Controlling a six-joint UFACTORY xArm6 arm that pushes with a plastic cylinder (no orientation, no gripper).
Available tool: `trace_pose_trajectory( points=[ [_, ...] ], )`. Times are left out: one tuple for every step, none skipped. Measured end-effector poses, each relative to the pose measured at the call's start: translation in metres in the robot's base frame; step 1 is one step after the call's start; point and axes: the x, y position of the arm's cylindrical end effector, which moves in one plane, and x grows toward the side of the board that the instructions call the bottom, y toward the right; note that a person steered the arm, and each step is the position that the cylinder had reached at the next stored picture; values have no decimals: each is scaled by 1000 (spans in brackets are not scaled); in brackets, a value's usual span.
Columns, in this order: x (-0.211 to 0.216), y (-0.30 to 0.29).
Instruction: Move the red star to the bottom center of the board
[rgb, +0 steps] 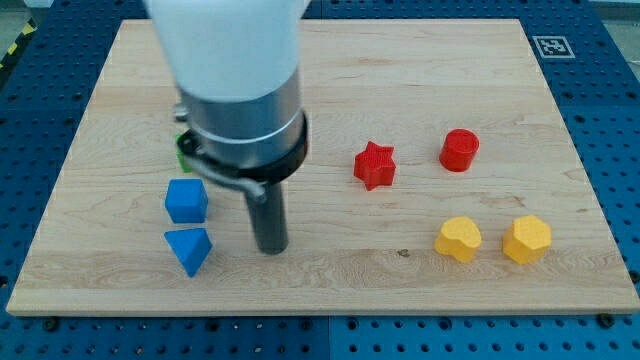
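The tip (271, 247) sits left by the blue blocks (187, 200), no fingers to open or close, not yet touching the red star (375, 165), which needs a push from behind toward the board's (330, 290) near centre.

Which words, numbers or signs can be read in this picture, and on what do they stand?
No words, numbers or brand names can be read.
One sign: a black-and-white square marker on the blue table, at the view's top right corner; it has a pattern only, no letters.
The blocks bear no writing.
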Motion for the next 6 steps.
trace_pose_trajectory(
  points=[
    [-37, 11],
    [-79, 21],
    [-125, 55],
    [-153, 107],
    [-152, 141],
    [-148, 139]
  ],
)
